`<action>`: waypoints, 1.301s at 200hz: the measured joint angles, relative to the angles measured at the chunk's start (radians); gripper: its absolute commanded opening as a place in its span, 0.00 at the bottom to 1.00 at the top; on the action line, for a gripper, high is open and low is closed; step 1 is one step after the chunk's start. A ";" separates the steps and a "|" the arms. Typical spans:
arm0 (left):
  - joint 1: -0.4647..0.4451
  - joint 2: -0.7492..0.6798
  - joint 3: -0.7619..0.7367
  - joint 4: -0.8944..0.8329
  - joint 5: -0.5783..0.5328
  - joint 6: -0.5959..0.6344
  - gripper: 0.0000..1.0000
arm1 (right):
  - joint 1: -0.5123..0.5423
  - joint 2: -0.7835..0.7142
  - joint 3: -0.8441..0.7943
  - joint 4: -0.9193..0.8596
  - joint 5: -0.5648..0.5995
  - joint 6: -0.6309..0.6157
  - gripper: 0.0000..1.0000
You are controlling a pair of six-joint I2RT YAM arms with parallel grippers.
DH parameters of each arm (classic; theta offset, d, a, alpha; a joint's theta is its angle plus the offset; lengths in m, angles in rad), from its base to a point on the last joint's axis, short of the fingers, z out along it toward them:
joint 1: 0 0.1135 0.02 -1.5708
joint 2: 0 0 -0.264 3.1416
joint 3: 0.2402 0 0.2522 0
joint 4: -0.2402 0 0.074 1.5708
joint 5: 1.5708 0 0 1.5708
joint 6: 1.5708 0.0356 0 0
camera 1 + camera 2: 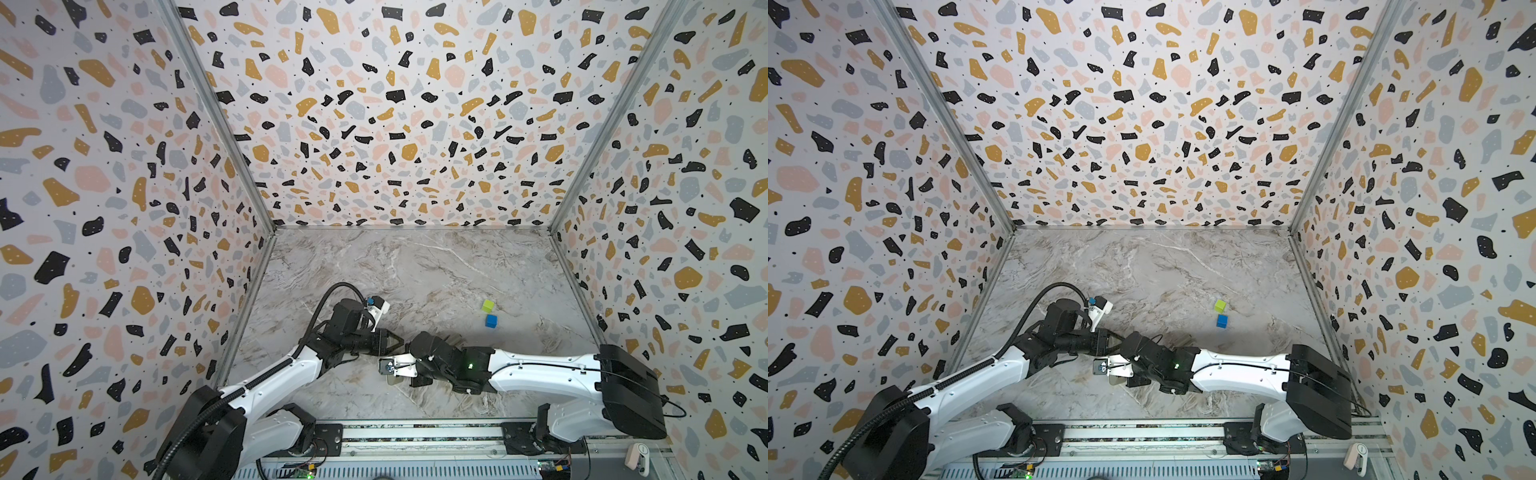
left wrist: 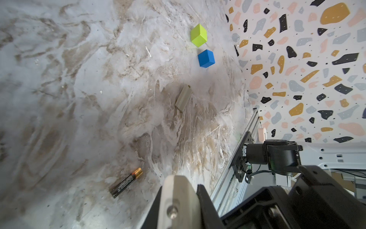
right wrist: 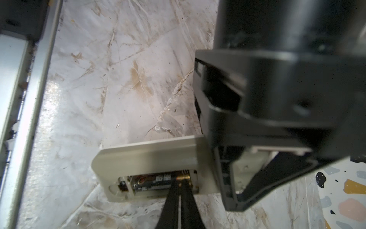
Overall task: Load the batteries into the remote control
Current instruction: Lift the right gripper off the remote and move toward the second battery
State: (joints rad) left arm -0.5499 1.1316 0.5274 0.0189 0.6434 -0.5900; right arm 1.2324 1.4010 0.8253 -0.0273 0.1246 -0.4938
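The pale remote control (image 3: pixel 148 156) is held up above the marble table, its battery bay open. My left gripper (image 2: pixel 179 200) is shut on one end of the remote control (image 2: pixel 177 184). One dark battery (image 3: pixel 156 181) with a gold end lies in the bay. My right gripper (image 3: pixel 179 181) is shut, and its thin black fingertips (image 3: pixel 172 190) rest on that battery's gold end. A second battery (image 2: pixel 125 185) lies loose on the table, apart from both grippers. In both top views the two wrists meet near the table's front middle, at the left gripper (image 1: pixel 395 343), and hide the bay.
A pale battery cover (image 2: pixel 183 98) lies flat on the table beyond the loose battery. A green cube (image 1: pixel 488 306) and a blue cube (image 1: pixel 491 321) sit at the right. The metal rail (image 1: pixel 415 434) runs along the front edge, and patterned walls close in three sides.
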 measured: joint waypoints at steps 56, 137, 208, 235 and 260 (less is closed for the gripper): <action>0.037 -0.016 -0.013 0.102 0.016 -0.035 0.00 | -0.008 -0.247 -0.088 -0.002 -0.003 0.134 0.23; 0.192 -0.027 -0.035 0.085 -0.080 -0.053 0.00 | -0.140 -0.177 -0.085 -0.022 -0.096 0.276 0.48; 0.331 -0.081 -0.095 0.080 -0.107 -0.056 0.00 | -0.171 0.147 0.013 -0.076 -0.180 0.272 0.53; 0.366 -0.083 -0.122 0.099 -0.100 -0.067 0.00 | -0.174 0.209 0.055 -0.077 -0.185 0.269 0.54; 0.372 -0.083 -0.144 0.117 -0.088 -0.081 0.00 | -0.174 0.259 0.097 -0.077 -0.190 0.265 0.54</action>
State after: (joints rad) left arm -0.1783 1.0489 0.3836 0.1360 0.5552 -0.6712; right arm 1.0584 1.6600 0.9226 -0.1047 -0.0650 -0.2291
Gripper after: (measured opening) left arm 0.235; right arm 0.544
